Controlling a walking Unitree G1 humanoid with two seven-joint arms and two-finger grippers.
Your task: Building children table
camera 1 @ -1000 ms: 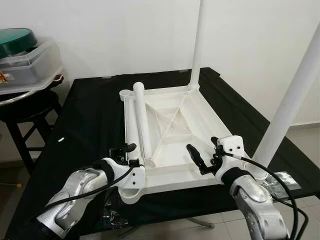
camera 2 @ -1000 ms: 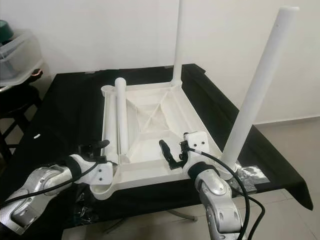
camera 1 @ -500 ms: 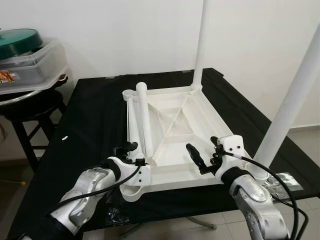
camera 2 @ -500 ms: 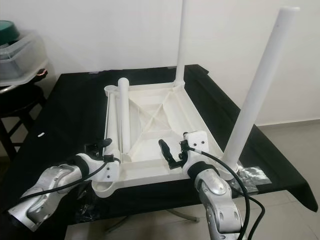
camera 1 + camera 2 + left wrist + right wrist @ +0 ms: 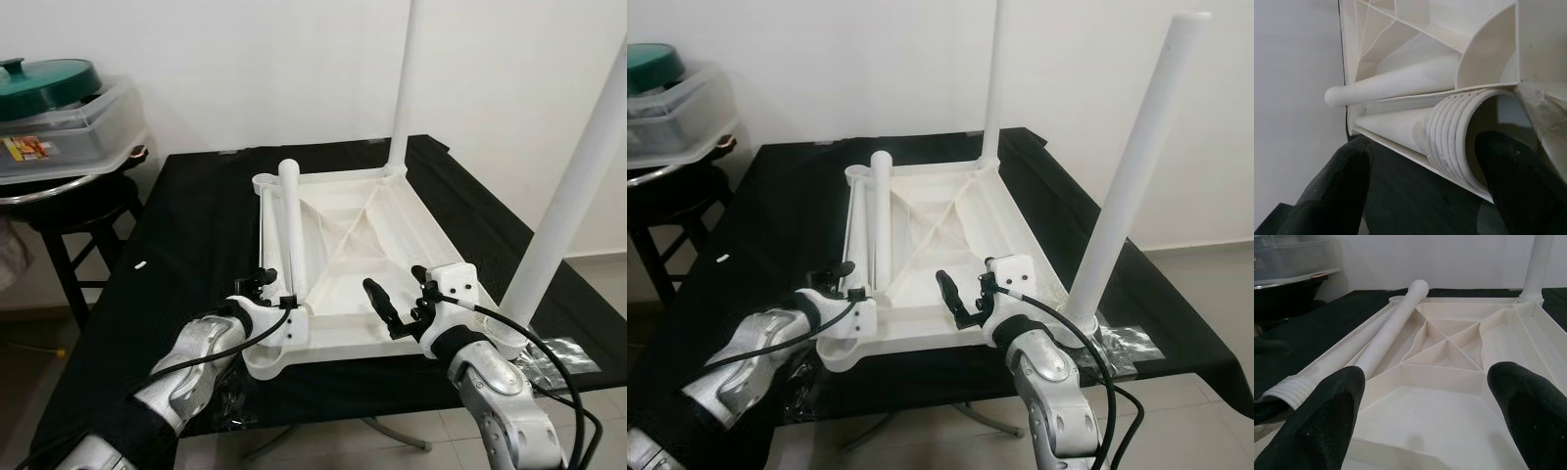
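Left pincer [image 5: 1420,186] spread around ribbed threaded end of smooth white plastic leg [image 5: 292,225]; right pincer [image 5: 402,304] wide open, empty

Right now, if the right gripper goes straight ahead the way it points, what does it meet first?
Probably the wall behind the upturned white tabletop: the right gripper, fingers open, aims almost level above the tabletop. Depth is unclear.
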